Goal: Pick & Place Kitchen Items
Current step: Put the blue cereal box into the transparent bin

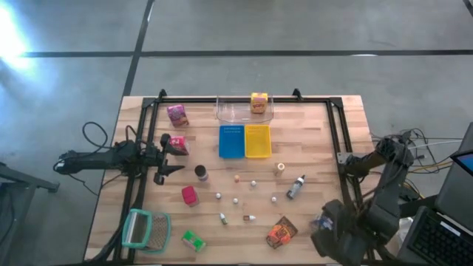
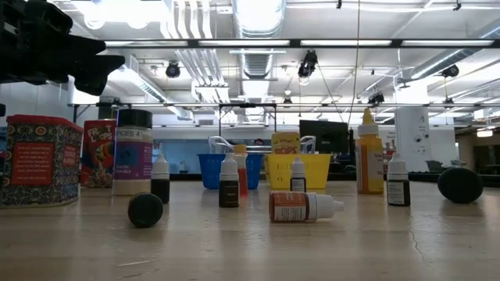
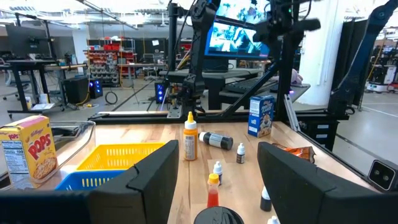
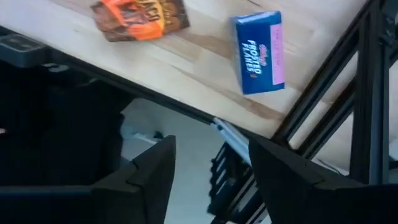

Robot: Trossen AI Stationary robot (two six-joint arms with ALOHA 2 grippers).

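Small kitchen items lie scattered on the wooden table. Among them are two pink boxes, a dark jar, a red can, a grey bottle, a green packet and an orange packet. My right gripper hangs open over the table's near right corner, fingers pointing down, with nothing between them. Just beyond its fingers a blue box stands upright near the table's edge, beside the orange packet. My left gripper waits open at the left side, pointing level across the table.
A blue tray and a yellow tray sit side by side at the far middle. Behind them stands a clear tub with a yellow box in it. A teal-rimmed mesh basket lies at the near left. A black frame borders the table.
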